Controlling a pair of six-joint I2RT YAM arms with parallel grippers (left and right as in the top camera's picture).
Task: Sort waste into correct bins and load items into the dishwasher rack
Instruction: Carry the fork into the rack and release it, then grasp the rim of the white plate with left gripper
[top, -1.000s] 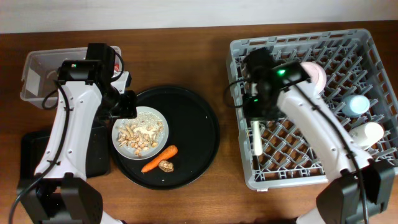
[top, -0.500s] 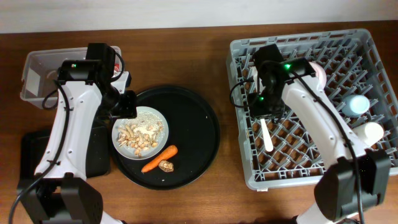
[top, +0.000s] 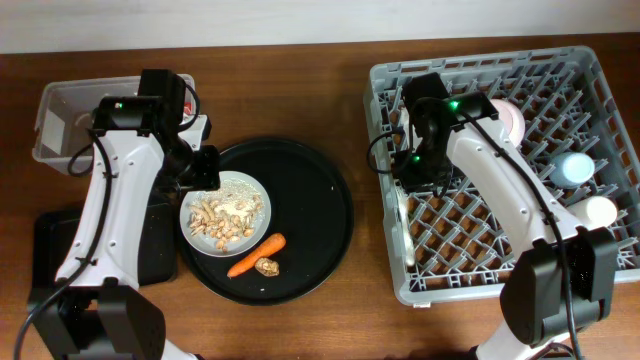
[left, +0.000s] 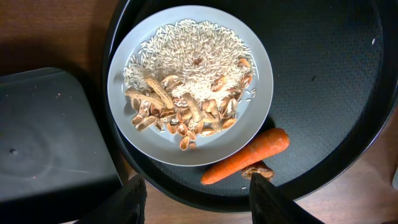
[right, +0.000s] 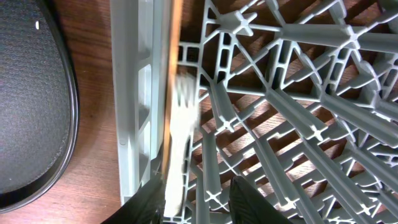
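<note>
Overhead: locate left gripper (top: 197, 168) over the far rim of the pale grey plate (top: 262, 215); jaw spread unreadable here. Locate right gripper (top: 420, 175) inside the dishwasher rack (top: 450, 288), with the white fork (top: 405, 228) just ahead of it along the wall.

Left wrist: read jaws wide apart, empty. Find plate (left: 261, 68) straight ahead, carrot (left: 245, 155) and brown lump (left: 257, 171) nearer, close to one fingertip.

Right wrist: read jaws parted, gripping nothing. Find fork (right: 180, 124), blurred, ahead of one finger, against the rack wall (right: 134, 93).
</note>
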